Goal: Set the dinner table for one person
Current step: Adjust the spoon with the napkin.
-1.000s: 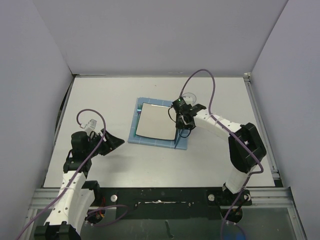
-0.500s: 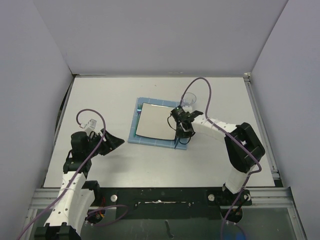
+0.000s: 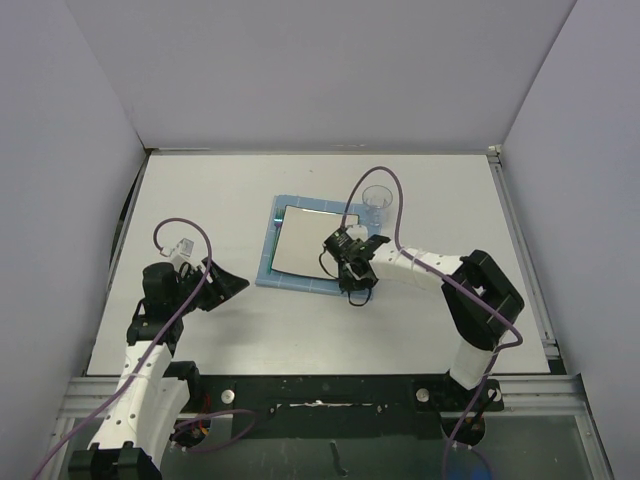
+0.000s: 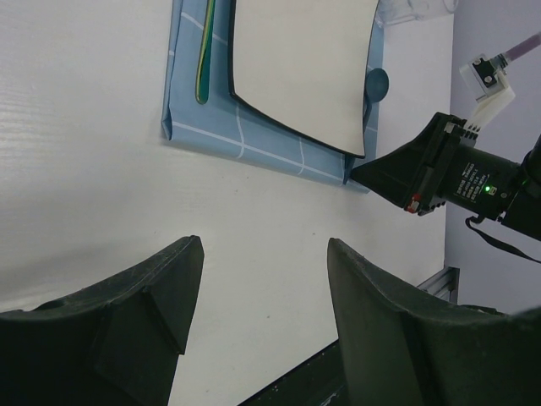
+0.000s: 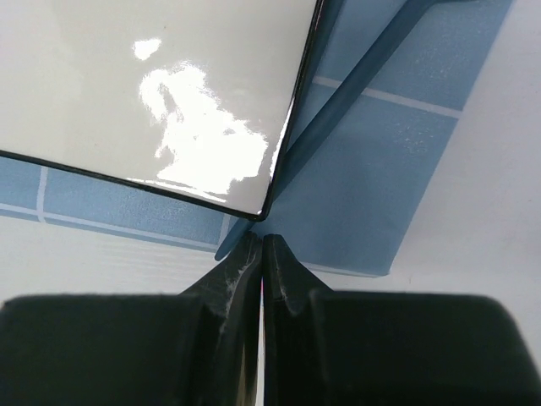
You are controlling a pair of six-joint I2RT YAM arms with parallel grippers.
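The white dinner table [image 3: 200,200] carries a blue grid placemat [image 3: 265,270] with a square white dark-rimmed plate [image 3: 310,245] on it. A clear glass [image 3: 377,203] stands beyond the mat's far right corner. A blue utensil [image 5: 355,89] lies on the mat along the plate's right edge, its round end [image 4: 376,82] pointing away. A green utensil [image 4: 204,59] lies left of the plate. My right gripper [image 3: 356,288] is shut, with its tips [image 5: 262,238] at the plate's near right corner, beside the blue handle's end. My left gripper [image 3: 235,283] is open and empty [image 4: 262,245] over bare table.
Grey walls enclose the table on three sides. The right arm [image 3: 480,290] reaches in from the right. A metal rail [image 3: 320,385] runs along the near edge.
My right gripper has moved toward me along the plate's right side, from near the glass to the mat's near right corner. The glass now shows fully. The left arm has not moved.
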